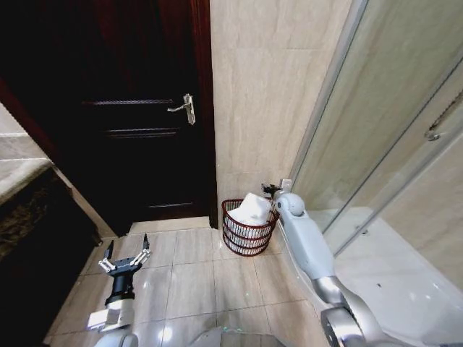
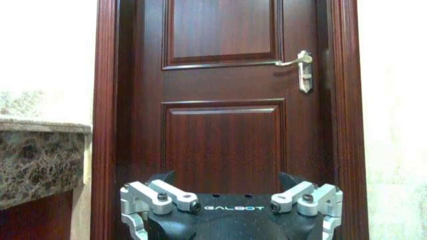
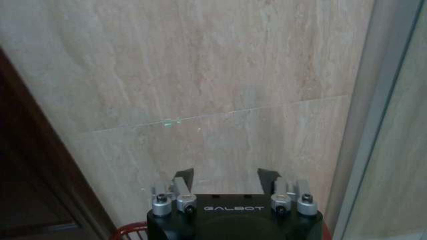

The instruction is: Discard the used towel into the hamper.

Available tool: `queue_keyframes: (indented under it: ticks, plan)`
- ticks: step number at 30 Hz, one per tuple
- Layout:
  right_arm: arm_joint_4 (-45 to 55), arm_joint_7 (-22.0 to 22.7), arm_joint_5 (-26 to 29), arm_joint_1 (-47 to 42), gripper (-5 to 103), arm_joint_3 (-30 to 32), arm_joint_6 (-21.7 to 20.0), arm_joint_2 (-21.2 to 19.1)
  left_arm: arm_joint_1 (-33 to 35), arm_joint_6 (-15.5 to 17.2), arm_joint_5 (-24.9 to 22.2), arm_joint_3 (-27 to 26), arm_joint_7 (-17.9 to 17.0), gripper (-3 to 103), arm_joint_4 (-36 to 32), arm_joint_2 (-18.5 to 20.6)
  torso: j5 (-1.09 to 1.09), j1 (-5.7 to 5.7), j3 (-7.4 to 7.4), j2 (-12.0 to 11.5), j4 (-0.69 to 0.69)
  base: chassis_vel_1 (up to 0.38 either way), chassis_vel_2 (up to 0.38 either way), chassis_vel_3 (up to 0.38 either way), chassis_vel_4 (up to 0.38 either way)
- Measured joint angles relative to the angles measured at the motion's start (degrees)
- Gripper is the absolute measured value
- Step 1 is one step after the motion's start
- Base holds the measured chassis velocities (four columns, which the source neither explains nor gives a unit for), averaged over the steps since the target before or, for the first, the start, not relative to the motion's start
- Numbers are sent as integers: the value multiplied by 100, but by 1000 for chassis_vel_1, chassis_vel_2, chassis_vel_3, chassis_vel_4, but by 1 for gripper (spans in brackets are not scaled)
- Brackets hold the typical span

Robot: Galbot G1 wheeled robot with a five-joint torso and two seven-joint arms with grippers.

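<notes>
Two hands — right hand [image 1: 270,191] open, empty, above hamper [image 1: 247,235] holding towel [image 1: 251,208] | left hand [image 1: 125,253] open, idle.

Legible text: "GALBOT", white lettering on the black body of the left gripper [image 2: 230,200]; the same on the right gripper [image 3: 225,181].

White towel [image 1: 252,207], red-brown hamper [image 1: 246,237]

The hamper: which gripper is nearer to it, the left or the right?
Right. The right gripper is at the hamper's far rim beside the white towel; the left gripper is open, apart over the floor.
</notes>
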Motion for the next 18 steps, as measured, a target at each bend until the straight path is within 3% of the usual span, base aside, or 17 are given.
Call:
queue_keyframes:
  ticks: [5,7,8,11,12,15,16,18]
  plan:
    - [209,4,-3,-159,85,-15,223,-114,-26,3,0,-9,9,100,15,-16,0,0,0,0,1,0,0,0,0]
    - [391,25,2,-347,95,24,543,-214,-36,13,33,-23,11,100,15,-57,0,0,0,0,2,0,0,0,0]
    - [391,25,2,-347,95,24,543,-214,-36,13,33,-23,11,100,15,-57,0,0,0,0,2,0,0,0,0]
    - [854,-342,-236,-1009,100,214,1423,-421,-78,87,94,-16,65,100,-5,-91,1,0,0,0,0,0,0,0,0]
    - [854,-342,-236,-1009,100,214,1423,-421,-78,87,94,-16,65,100,-5,-91,1,0,0,0,0,0,0,0,0]
    - [981,-746,-1014,-1749,100,400,2694,-466,-175,170,194,113,136,100,-5,-97,2,0,1,0,-2,0,0,0,0]
    - [981,-746,-1014,-1749,100,400,2694,-466,-175,170,194,113,136,100,-5,-97,2,0,1,0,-2,0,0,0,0]
    - [1135,-907,-1427,-2190,100,557,3197,-407,-228,197,290,226,188,100,-3,-96,2,0,0,0,-1,0,0,0,0]
